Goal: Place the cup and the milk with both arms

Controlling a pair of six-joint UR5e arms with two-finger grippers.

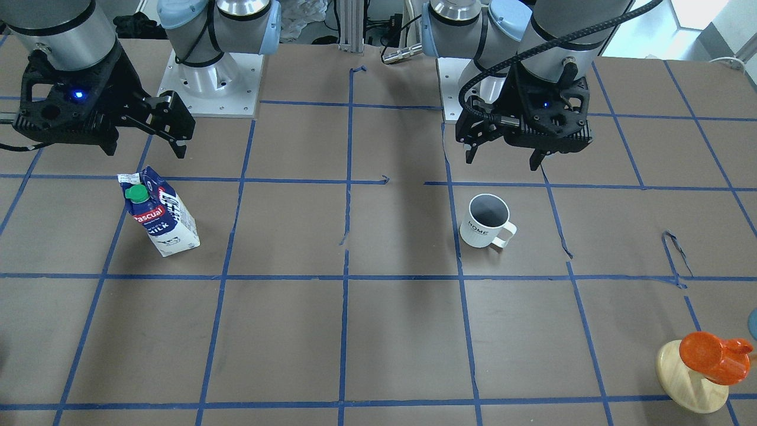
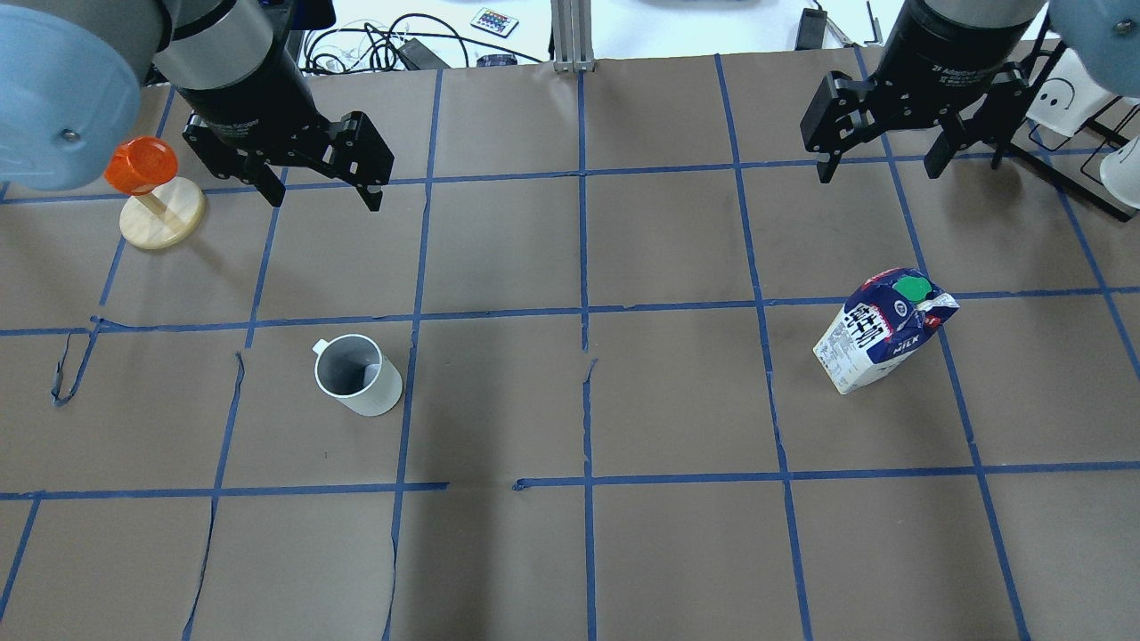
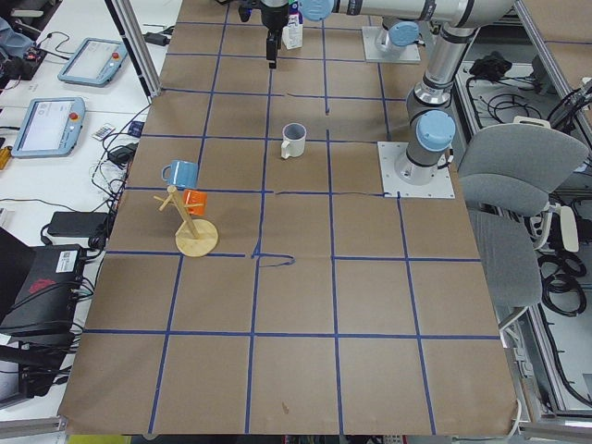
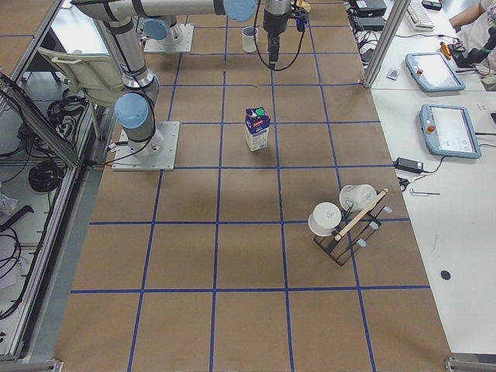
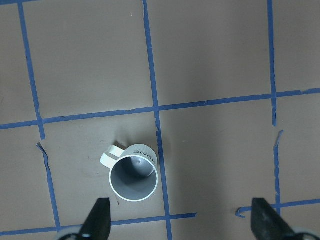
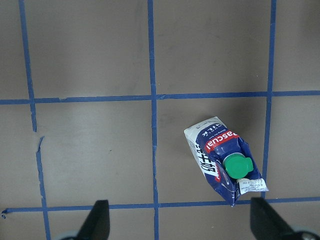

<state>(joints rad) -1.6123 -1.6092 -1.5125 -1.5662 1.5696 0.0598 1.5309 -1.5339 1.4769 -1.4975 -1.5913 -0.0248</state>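
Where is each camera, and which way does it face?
Front-facing: across the table, facing the robot; left claw rightmost, right claw leftmost.
Overhead: behind the robot, looking down; both claws.
Exterior left: table's left end; left arm near.
Exterior right: right end; right arm near.
Left wrist: down on white ceramic mug; fingertips show.
Right wrist: down on blue-white milk carton; fingertips show.
Shared: first two show mug and carton.

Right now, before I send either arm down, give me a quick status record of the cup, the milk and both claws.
cup: upright on table, free
milk: upright, green cap on, free
left claw: open, empty, hovering apart from the cup
right claw: open, empty, hovering apart from the milk
nearby: orange cup on wooden stand, beside the left claw
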